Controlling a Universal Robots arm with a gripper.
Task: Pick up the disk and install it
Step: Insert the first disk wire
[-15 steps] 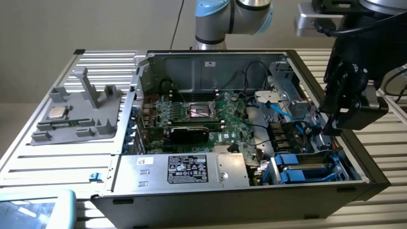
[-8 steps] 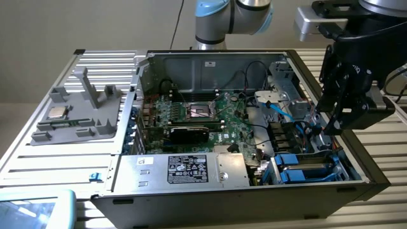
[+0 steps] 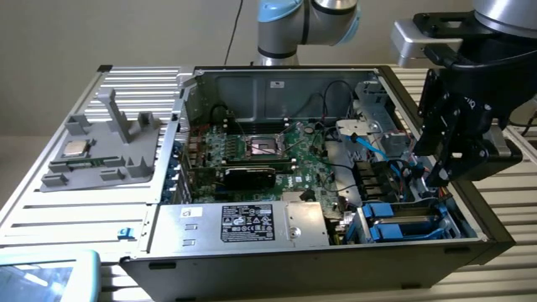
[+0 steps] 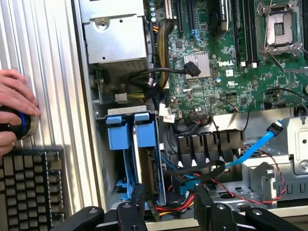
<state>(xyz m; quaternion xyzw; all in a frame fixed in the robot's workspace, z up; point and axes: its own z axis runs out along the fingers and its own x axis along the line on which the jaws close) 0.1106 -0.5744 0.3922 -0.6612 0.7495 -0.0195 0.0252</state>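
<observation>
- The arm (image 3: 306,19) reaches in from behind the open computer case (image 3: 293,264) and bends over the corner at the exterior view's right, wrist pointing steeply down into the chassis.
- The gripper (image 4: 169,209) hangs just above the drive bay (image 4: 126,111), its two black fingers (image 4: 137,199) spread wide apart. It is released, with nothing clamped between them.
- The disk (image 4: 144,139) sits on edge in that bay, its blue frame tabs up, beside a second blue carrier.
- One finger overlaps the far end of the disk's frame in the wrist view. I cannot tell whether they touch.
- Loose cables, red, black and blue, run under the gap between the fingers.
- The motherboard (image 4: 226,72) lies just beside the bay.
- Outside the case, a person's hand (image 4: 14,103) rests on a round black knob (image 4: 21,126) on the slatted table (image 4: 53,72), with a keyboard (image 4: 29,185) next to it.
</observation>
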